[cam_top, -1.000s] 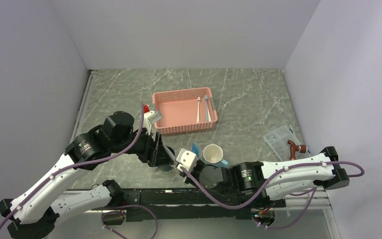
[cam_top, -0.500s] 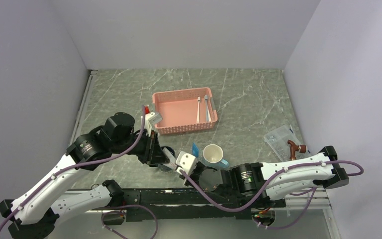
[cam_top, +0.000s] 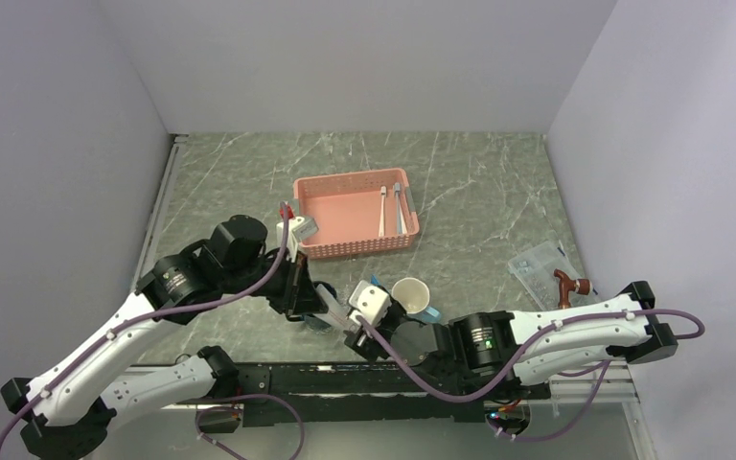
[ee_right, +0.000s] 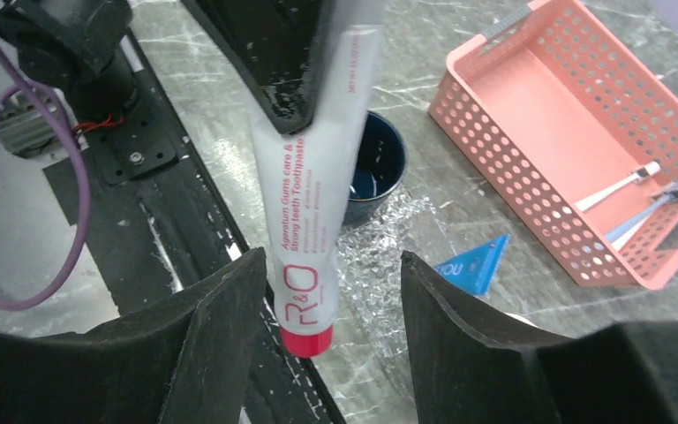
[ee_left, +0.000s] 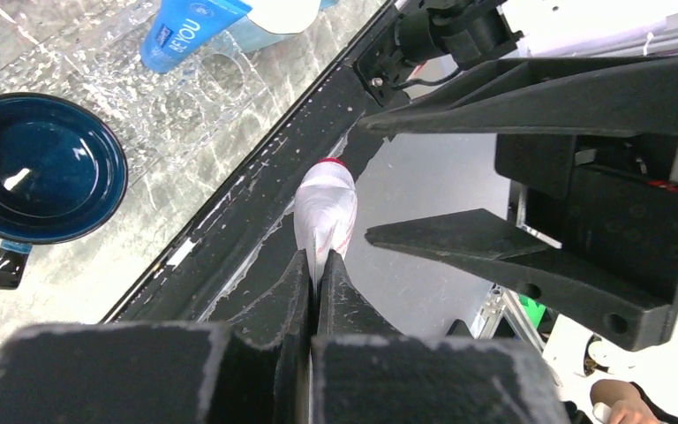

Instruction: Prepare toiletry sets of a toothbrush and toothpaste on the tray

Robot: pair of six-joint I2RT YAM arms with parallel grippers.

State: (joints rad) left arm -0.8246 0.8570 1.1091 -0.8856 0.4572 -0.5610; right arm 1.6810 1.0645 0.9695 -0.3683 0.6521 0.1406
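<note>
A white toothpaste (ee_right: pixel 305 221) with a red cap hangs over the table's near edge. My left gripper (ee_left: pixel 315 274) is shut on its flat end (ee_left: pixel 325 212). The fingers (ee_right: pixel 229 300) of my right gripper (ee_right: pixel 334 261) stand open on either side of the cap end, apart from it. The blue toothpaste (ee_right: pixel 475 263) lies at the far edge of the clear glittery tray (ee_right: pixel 388 256). Three toothbrushes (cam_top: pixel 382 211) (cam_top: pixel 398 209) lie in the pink basket (cam_top: pixel 345 206). In the top view both grippers (cam_top: pixel 331 311) (cam_top: pixel 350 324) meet near the front edge.
A dark blue mug (ee_left: pixel 42 168) stands beside the tray. A white mug (cam_top: pixel 410 295) sits just past my right wrist. A clear box (cam_top: pixel 541 268) with a brown piece lies at the right. The black base rail (ee_right: pixel 177 238) runs under the tube.
My left gripper has shut on the white tube's flat end. My right gripper has opened and let the tube go, and its wrist has shifted slightly right.
</note>
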